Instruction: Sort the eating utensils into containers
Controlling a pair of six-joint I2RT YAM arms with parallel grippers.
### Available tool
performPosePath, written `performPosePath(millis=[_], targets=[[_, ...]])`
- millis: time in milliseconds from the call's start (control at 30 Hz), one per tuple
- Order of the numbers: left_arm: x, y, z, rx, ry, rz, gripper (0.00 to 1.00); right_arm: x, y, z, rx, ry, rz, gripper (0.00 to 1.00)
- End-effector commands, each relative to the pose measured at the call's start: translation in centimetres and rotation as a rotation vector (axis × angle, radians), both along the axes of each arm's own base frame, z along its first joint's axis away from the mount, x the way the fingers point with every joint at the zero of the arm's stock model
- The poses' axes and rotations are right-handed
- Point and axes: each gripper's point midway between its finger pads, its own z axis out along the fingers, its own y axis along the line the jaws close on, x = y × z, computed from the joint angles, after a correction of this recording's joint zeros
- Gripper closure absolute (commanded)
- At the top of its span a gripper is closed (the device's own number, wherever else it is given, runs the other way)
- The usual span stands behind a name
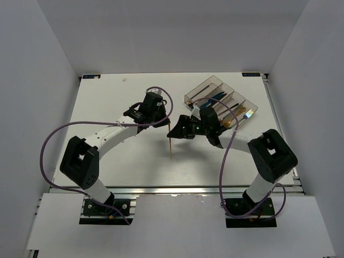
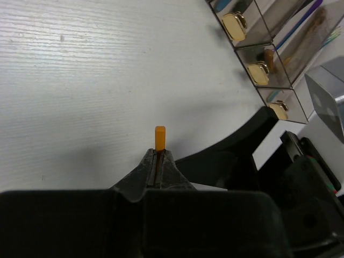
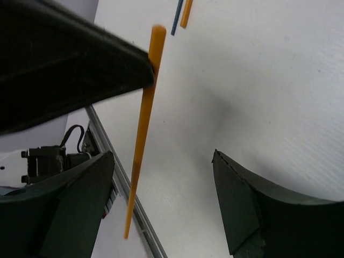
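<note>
My left gripper [image 1: 168,125] [image 2: 159,157] is shut on the top end of an orange chopstick [image 1: 170,146] [image 2: 160,137] and holds it above the table, its tip pointing toward the near edge. In the right wrist view the chopstick [image 3: 143,121] hangs between my open right gripper's [image 3: 161,201] [image 1: 179,129] jaws, close to the left finger [image 3: 80,204] and touching neither. The containers [image 1: 201,90] [image 2: 293,86] stand at the back right, holding black, blue, gold and iridescent utensils.
The ends of another orange stick [image 3: 186,13] and a thin blue piece [image 3: 177,19] lie on the table at the top edge of the right wrist view. The table's metal rail [image 3: 115,166] runs below the chopstick. Both arms meet mid-table.
</note>
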Motion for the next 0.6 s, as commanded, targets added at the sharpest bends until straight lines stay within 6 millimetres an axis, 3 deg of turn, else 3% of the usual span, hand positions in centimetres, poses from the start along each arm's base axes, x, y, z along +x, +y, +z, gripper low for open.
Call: performPosePath(millis=[0,67,167,233,267,333,367,400,433,567], targets=[[-0.5,-0.8,3.3,-0.080,-0.060,-0.024,1.00,1.4,2.4,3.6,0.093,-0.090,0.036,0.22],[-0.5,-0.8,3.4,-0.082,-0.063,-0.027,1.00,1.5,3.3,4.1,0.104,-0.100,0.049,0.27],[-0.5,-0.9,3.9,-0.089,-0.072,-0.032,1.00,1.9,3.9,4.1,0.114,-0.093,0.046,0.55],[-0.5,-0.7,4.0,-0.083,-0.075,-0.024,1.00,2.1,4.2,4.3,0.126,-0.085,0.044,0.95],[-0.3,-0.6,4.4,-0.078,-0.084,-0.018,0.97,2.4,4.2,4.2,0.123,-0.077,0.030,1.00],[-0.1,0.3,4.9,-0.042,-0.096,0.013,0.70,2.7,4.2,4.1,0.123,-0.063,0.010,1.00],[0.4,0.6,6.0,-0.034,-0.119,0.035,0.30,3.3,4.1,3.9,0.110,-0.061,-0.019,1.00],[0.6,1.2,6.6,-0.014,-0.133,0.057,0.10,3.6,3.8,3.3,0.086,-0.034,-0.042,1.00],[0.7,2.9,7.2,0.049,-0.157,0.105,0.02,4.3,3.5,3.3,0.078,-0.019,-0.071,1.00],[1.0,8.4,11.3,0.243,-0.264,0.248,0.02,8.7,0.8,3.0,0.043,0.038,-0.276,1.00]])
